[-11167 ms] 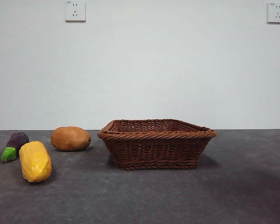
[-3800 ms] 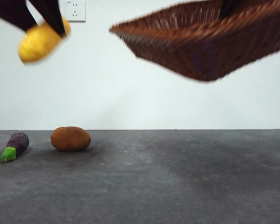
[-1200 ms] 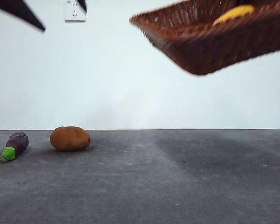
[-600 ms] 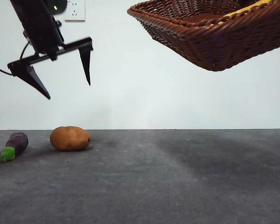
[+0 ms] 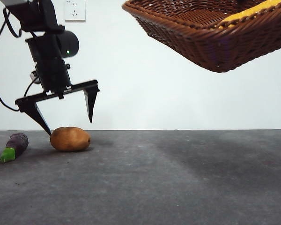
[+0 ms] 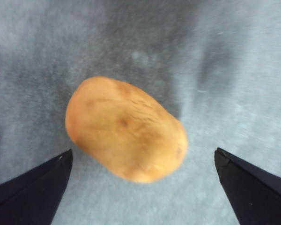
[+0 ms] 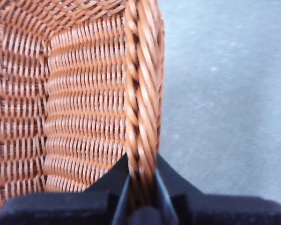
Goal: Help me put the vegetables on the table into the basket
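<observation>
- Since half a second ago my left gripper [image 5: 65,119] has dropped from well above the potato [image 5: 70,138] to just over it, while the basket [image 5: 210,35] has barely shifted.
- My left jaws stand wide open, 1 tip on each side of the potato and neither touching it; the potato lies on the table [image 5: 178,183], with the eggplant [image 5: 14,146] near it on the side away from the basket.
- My right gripper [image 7: 141,194] is clamped on the basket's braided rim, holding it tilted high over the table, well to the right of the potato, with the corn [image 5: 250,10] inside.
- I judge the potato firm, smooth and rounded, likely to slip; I would grip across its short middle.
- My left wrist view shows it lying slantwise between my tips, which the front view hides; only the front view shows the eggplant.
</observation>
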